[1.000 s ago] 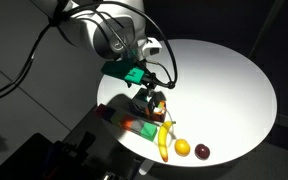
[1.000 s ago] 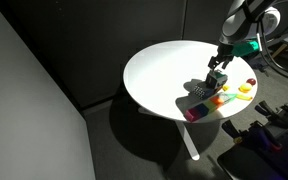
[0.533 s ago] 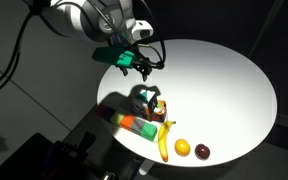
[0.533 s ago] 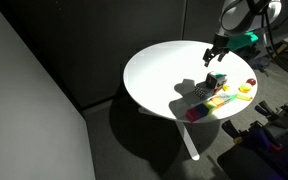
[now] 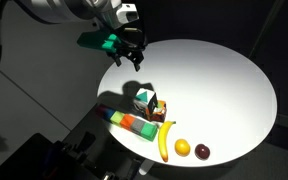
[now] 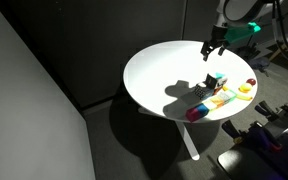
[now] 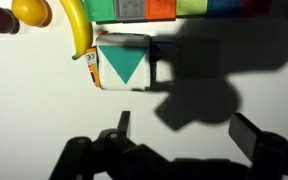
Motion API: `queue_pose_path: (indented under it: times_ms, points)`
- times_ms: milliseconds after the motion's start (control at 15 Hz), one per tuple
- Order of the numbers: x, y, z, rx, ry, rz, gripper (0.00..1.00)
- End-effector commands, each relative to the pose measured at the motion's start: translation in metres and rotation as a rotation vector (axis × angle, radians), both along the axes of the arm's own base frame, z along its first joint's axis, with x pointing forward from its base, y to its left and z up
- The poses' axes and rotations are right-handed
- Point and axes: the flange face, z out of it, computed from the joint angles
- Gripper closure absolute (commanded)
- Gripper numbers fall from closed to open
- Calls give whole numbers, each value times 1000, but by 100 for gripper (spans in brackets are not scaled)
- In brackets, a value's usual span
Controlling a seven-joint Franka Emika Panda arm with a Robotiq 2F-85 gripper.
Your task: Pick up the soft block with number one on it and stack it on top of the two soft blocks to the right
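Observation:
My gripper (image 5: pixel 130 58) hangs open and empty above the table, up and away from the soft blocks; it also shows in an exterior view (image 6: pixel 212 51). In the wrist view my fingers (image 7: pixel 187 132) are spread apart with only bare table and shadow between them. The soft blocks (image 5: pixel 145 102) stand bunched together by the banana, also seen in an exterior view (image 6: pixel 215 83). In the wrist view the topmost cube (image 7: pixel 122 65) shows a white face with a teal triangle. An orange edge peeks out at its left. I cannot read a number one or pick out bluish-purple faces.
A long green-orange-red bar (image 5: pixel 132 124) lies near the round white table's edge (image 5: pixel 254 120). A banana (image 5: pixel 165 140), an orange (image 5: pixel 182 148) and a dark red fruit (image 5: pixel 202 152) lie beside it. The bar (image 7: pixel 174 8) and banana (image 7: pixel 79 30) show in the wrist view.
My gripper was down at the soft blocks a second ago. It has risen and pulled away from them, empty, leaving the cubes by the banana.

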Motion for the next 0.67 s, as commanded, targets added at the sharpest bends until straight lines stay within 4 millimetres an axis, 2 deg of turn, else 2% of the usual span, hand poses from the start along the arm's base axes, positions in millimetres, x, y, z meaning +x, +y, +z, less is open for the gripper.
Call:
queue_pose_path:
  times_ms: [0,600]
  points:
    - [-18,7,24,-15,38,-22,0]
    - [-45,24,54,7,195,33,0]
